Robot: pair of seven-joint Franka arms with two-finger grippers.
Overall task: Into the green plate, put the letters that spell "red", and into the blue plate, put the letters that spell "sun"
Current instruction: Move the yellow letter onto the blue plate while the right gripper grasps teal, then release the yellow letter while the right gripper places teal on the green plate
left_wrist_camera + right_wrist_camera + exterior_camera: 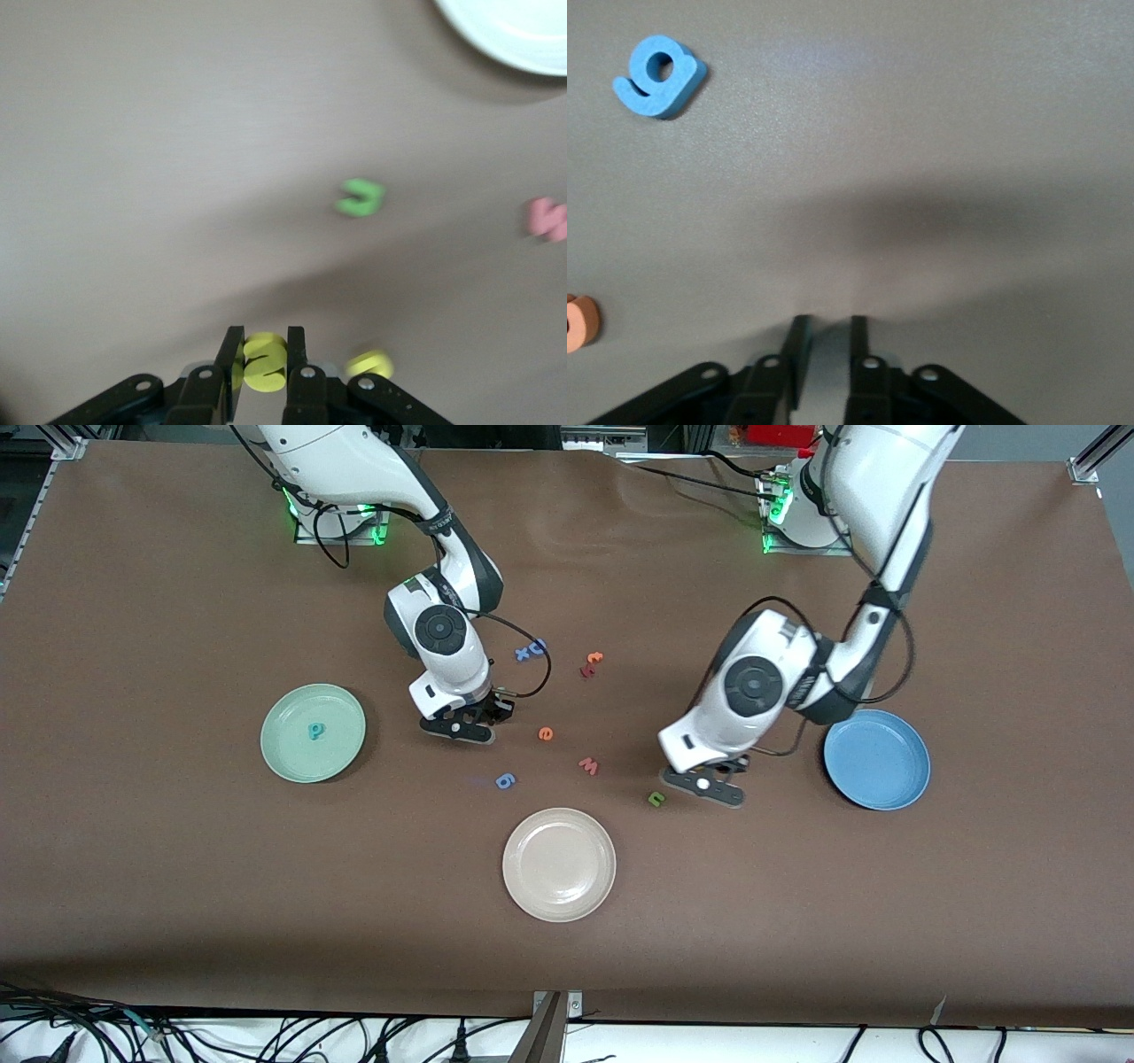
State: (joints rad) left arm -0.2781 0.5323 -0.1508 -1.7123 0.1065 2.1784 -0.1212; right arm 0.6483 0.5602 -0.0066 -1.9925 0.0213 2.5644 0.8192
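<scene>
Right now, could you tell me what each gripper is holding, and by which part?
The left gripper pinches a yellow letter by its edges. The right gripper is partly open, with nothing visible between its fingers.

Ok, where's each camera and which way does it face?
Front: high across the table, facing both arms.
Left wrist: on the left arm, looking down past the left gripper, shut on a yellow letter.
Right wrist: on the right arm, looking down past the partly open right gripper.
Shared: front and left wrist show the green letter; front and right wrist, the blue g.
</scene>
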